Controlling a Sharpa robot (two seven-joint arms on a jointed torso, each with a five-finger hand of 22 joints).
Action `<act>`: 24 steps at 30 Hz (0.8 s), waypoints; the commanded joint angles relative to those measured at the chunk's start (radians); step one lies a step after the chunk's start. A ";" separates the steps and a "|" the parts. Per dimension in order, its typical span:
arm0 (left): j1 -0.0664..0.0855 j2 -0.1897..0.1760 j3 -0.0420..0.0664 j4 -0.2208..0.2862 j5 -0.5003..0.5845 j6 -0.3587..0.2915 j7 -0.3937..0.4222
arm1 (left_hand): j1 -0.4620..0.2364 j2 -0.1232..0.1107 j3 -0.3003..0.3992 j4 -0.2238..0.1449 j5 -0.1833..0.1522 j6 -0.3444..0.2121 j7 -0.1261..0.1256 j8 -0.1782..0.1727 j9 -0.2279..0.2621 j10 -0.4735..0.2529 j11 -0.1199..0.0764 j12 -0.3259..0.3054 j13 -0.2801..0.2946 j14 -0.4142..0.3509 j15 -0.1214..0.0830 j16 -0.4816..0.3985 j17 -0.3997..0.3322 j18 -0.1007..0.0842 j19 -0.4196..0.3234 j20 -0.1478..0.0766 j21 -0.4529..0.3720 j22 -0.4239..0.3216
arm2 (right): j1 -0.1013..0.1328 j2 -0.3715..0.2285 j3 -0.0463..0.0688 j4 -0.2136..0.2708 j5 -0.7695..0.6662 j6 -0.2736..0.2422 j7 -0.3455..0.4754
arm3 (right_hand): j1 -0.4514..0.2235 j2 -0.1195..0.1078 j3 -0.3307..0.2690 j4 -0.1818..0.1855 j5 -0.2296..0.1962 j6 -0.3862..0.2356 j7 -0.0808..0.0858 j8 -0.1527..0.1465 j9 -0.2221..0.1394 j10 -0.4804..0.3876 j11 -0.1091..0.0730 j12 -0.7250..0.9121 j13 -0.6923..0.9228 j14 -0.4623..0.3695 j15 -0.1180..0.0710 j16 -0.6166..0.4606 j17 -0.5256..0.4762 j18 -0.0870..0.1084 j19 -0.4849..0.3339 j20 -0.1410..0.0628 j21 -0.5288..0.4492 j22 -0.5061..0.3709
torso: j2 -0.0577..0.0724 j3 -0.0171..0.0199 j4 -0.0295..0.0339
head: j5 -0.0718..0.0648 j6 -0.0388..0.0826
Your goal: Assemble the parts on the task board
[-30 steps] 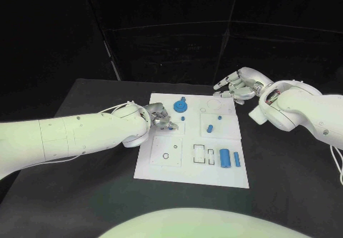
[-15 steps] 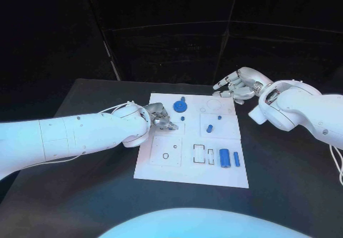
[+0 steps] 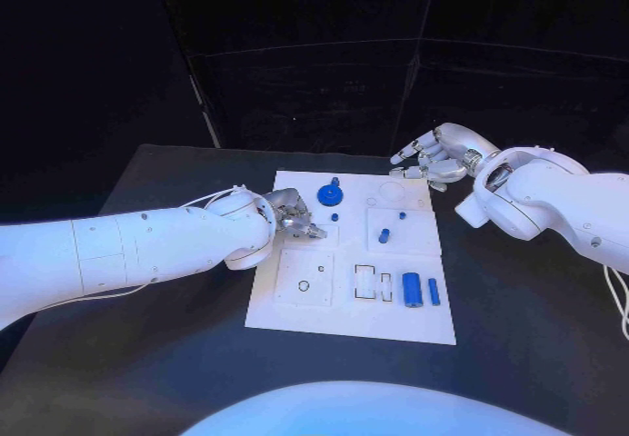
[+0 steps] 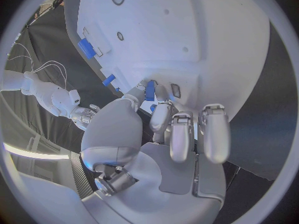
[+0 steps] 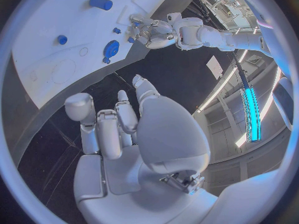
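The silver left hand point(image 3: 296, 221) is low over the left side of the white rectangular task board point(image 3: 304, 307), which lies mid-table, and in the left wrist view its fingertips point(image 4: 157, 95) pinch a small blue part point(image 4: 150, 90) above the board's surface, so I judge the step in hand to be seating that piece. The next move calls for a straight press into its recess, then letting go. The silver right hand point(image 3: 434, 156) hovers off the board's far right corner, fingers loosely spread, holding nothing. No writing or brand is readable.
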 commanded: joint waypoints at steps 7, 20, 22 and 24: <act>-0.005 0.004 -0.004 0.000 0.008 0.028 -0.014 | -0.016 0.002 -0.032 0.012 0.004 0.000 0.005 -0.003 0.003 0.002 0.001 0.005 0.000 0.107 -0.006 0.003 0.263 -0.009 0.037 -0.007 0.003 0.053 | 0.002 0.001 0.001 0.000 -0.002 -0.002 0.010 | -0.008 -0.002 -0.002 0.003 0.005 0.001 -0.001 0.005 -0.001 -0.009 0.000 -0.006 -0.001 0.062 -0.007 -0.005 0.074 0.018 -0.009 0.000 -0.007 -0.001 | 0.000 0.0004 -0.0003 | 0.001 -0.001; -0.005 0.004 -0.004 0.000 0.008 0.026 -0.014 | -0.022 0.000 -0.065 0.026 0.004 -0.002 0.005 -0.003 0.006 0.001 0.002 0.006 0.000 0.107 -0.006 0.003 0.263 -0.009 0.038 -0.007 0.003 0.055 | 0.002 0.003 0.001 -0.002 -0.002 -0.002 0.010 | -0.008 -0.002 -0.002 0.003 0.005 0.001 -0.001 0.005 -0.001 -0.009 0.000 -0.006 -0.001 0.062 -0.007 -0.005 0.074 0.018 -0.009 0.000 -0.007 -0.001 | 0.000 0.0003 0.0006 | 0.000 -0.001; -0.005 0.004 -0.004 0.000 0.008 0.025 -0.014 | -0.025 -0.001 -0.075 0.030 0.004 -0.002 0.004 -0.003 0.007 0.001 0.002 0.005 -0.001 0.107 -0.006 0.003 0.263 -0.009 0.038 -0.007 0.003 0.055 | 0.002 0.003 0.001 -0.002 -0.002 -0.002 0.010 | -0.008 -0.002 -0.002 0.003 0.005 0.001 -0.001 0.005 -0.001 -0.009 0.000 -0.006 -0.001 0.062 -0.007 -0.005 0.074 0.018 -0.009 0.000 -0.007 -0.001 | 0.000 0.0006 0.0005 | 0.001 -0.001; -0.005 0.004 -0.004 0.000 0.008 0.023 -0.014 | -0.027 -0.002 -0.082 0.033 0.004 -0.002 0.004 -0.003 0.007 0.001 0.001 0.006 0.000 0.107 -0.006 0.003 0.263 -0.010 0.038 -0.007 0.004 0.056 | 0.002 0.003 0.001 -0.002 -0.002 -0.002 0.010 | -0.008 -0.002 -0.002 0.003 0.005 0.001 -0.001 0.005 -0.001 -0.009 0.000 -0.006 -0.001 0.062 -0.007 -0.005 0.074 0.018 -0.009 0.000 -0.007 -0.001 | 0.000 0.0002 0.0001 | 0.001 0.000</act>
